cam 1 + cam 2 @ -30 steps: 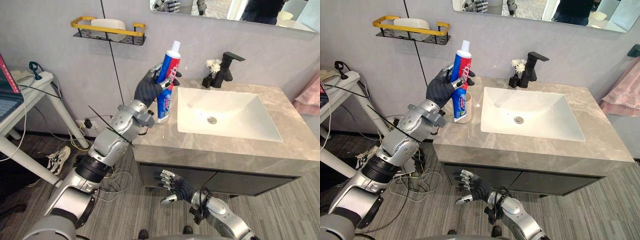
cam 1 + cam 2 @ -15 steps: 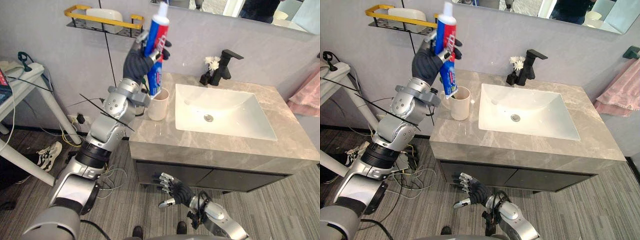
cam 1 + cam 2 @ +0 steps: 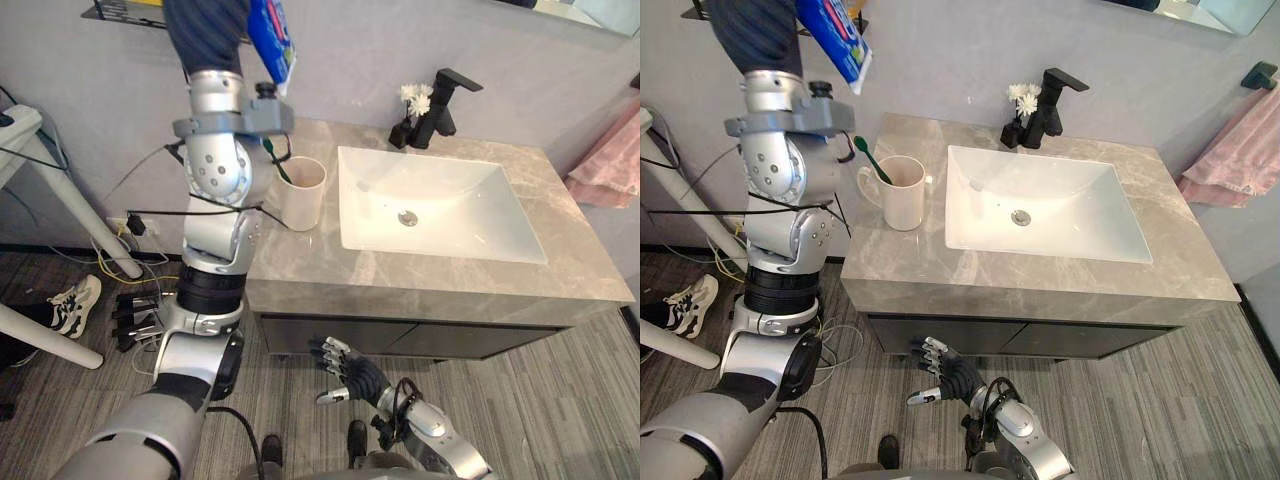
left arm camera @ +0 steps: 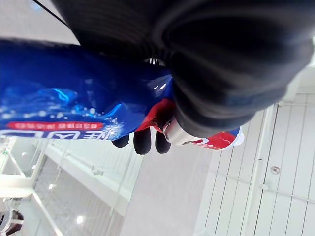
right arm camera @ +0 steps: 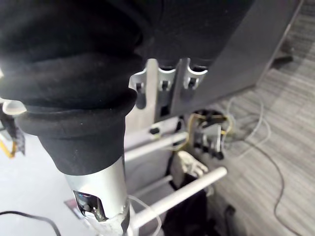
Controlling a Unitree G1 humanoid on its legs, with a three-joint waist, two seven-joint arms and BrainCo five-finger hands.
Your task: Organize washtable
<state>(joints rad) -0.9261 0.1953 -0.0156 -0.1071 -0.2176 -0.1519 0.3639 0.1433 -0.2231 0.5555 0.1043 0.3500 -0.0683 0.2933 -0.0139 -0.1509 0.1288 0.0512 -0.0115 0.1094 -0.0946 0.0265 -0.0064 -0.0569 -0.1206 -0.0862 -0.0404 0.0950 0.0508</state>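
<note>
- Right hand (image 3: 347,368): hangs low in front of the cabinet below the worktop (image 3: 330,285). Its fingers are spread and hold nothing. Judged idle, parked where it cannot foul the working arm.
- Cup (image 3: 300,192): stands upright on the worktop, just beside the left rim of the basin (image 3: 440,195). A green toothbrush (image 3: 867,158) leans inside it, its end projecting over the rim on the robot's left. The cup appears to serve as the holder for small wash items.
- Faucet (image 3: 447,98) and white flowers (image 3: 412,97): set close together at the back edge of the basin, well apart from the cup. Judged to need no handling.
- Left hand (image 3: 208,30): held high against the wall, above the cup, on a near-vertical arm. Its fingers (image 4: 142,141) are curled round the toothpaste tube (image 3: 271,40), dark tips wrapped over the blue body.
- Toothpaste tube: off the worktop, in the left hand, well above the cup, flat end pointing down.
- Wall shelf (image 3: 120,10): its black edge lies beside the left hand. The tube's height suggests the shelf as destination; the cup below remains possible.
</note>
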